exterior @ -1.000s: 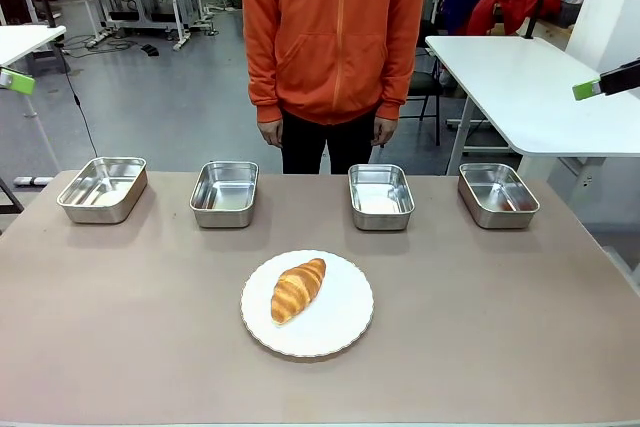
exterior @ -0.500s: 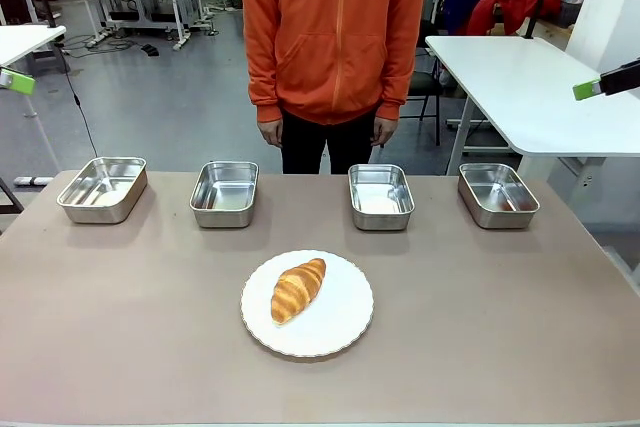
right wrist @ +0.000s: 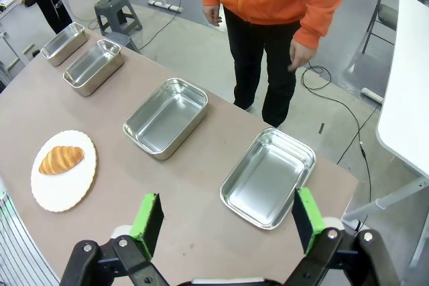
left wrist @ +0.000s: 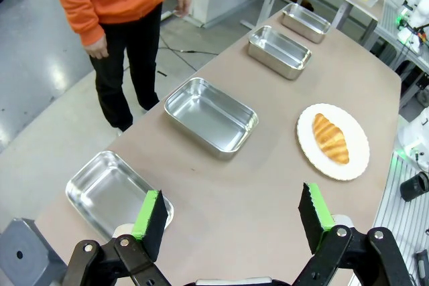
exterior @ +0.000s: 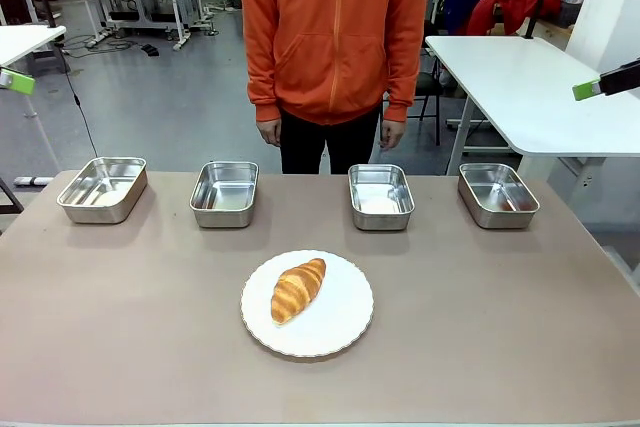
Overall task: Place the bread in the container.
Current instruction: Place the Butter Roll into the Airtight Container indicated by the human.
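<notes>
We see the bread (exterior: pixel 298 289), a golden-brown croissant, lying on the round white plate (exterior: pixel 345 332), a little left of the plate's middle and aslant, one tip pointing away from us. The plate stands on the brown table (exterior: pixel 500 337). Beyond the plate, four shiny steel pans stand in a row, apart from one another and from the plate, and all look bare inside. The far-left pan (exterior: pixel 95 212) and the far-right pan (exterior: pixel 500 219) are well off to either side of the plate. The inner-left pan (exterior: pixel 222 219) and the inner-right pan (exterior: pixel 381 222) sit just beyond the plate's far rim, one to each side. We cannot tell which of the four is the container meant, and the bread lies in none of them. Farther beyond the plate, past the row of pans, a person (exterior: pixel 335 27) in an orange hooded top stands at the table's far edge with arms hanging down. In its wrist view our left gripper (left wrist: pixel 231 195) hangs high above the table, off to the plate's left, with its green-padded fingers spread wide and nothing between them. Our right gripper (right wrist: pixel 226 197) hangs likewise off to the plate's right, its fingers wide apart and gripping nothing.
</notes>
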Tool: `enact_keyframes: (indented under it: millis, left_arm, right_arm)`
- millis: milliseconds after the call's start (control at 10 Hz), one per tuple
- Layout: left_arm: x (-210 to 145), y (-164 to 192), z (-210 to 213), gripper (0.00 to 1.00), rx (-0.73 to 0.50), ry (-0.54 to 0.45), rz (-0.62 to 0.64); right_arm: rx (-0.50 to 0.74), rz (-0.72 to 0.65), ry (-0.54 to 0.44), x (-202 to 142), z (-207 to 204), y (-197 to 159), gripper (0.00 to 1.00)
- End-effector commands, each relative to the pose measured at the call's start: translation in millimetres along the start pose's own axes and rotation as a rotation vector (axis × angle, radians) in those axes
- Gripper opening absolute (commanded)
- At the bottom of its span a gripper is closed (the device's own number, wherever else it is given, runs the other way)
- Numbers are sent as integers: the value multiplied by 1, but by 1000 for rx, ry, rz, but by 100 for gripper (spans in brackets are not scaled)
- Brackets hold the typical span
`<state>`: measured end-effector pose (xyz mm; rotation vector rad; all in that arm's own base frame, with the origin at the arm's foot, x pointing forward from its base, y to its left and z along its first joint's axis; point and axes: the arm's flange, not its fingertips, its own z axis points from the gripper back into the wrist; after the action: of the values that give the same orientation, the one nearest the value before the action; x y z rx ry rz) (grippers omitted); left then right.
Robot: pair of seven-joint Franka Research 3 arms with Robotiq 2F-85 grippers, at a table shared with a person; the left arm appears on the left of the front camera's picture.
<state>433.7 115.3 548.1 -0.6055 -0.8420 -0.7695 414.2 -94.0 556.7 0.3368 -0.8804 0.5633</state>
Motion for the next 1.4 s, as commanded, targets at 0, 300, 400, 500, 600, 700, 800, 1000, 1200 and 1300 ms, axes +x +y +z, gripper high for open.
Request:
enact_keyframes:
  millis: [0,300,400,500,600,700,800,1000,1200,1300]
  left_arm:
    - [2,-1,0,100,-8,-11,-7]
    - [2,-1,0,100,-8,-11,-7]
    - [2,-1,0,100,-8,-11,-7]
    - [2,-1,0,100,-8,-11,-7]
    - [2,-1,0,100,-8,-11,-7]
    - [2,-1,0,100,-8,-11,-7]
    - [2,-1,0,100,-8,-11,-7]
    - [2,-1,0,100,-8,-11,-7]
    - [2,-1,0,100,-8,-11,-7]
    - [2,-1,0,100,-8,-11,-7]
  right_arm:
    - [15,14,-23,-1,-2,-2,100]
    - [15,14,-23,-1,-2,-2,100]
    - [15,14,-23,-1,-2,-2,100]
    - [15,14,-23,-1,-2,-2,100]
    - [15,14,-23,-1,-2,-2,100]
    - [15,14,-23,-1,-2,-2,100]
    - [15,14,-23,-1,-2,-2,100]
    - [15,14,-23,-1,-2,-2,100]
    - [15,14,-23,-1,-2,-2,100]
    - [15,14,-23,-1,-2,-2,100]
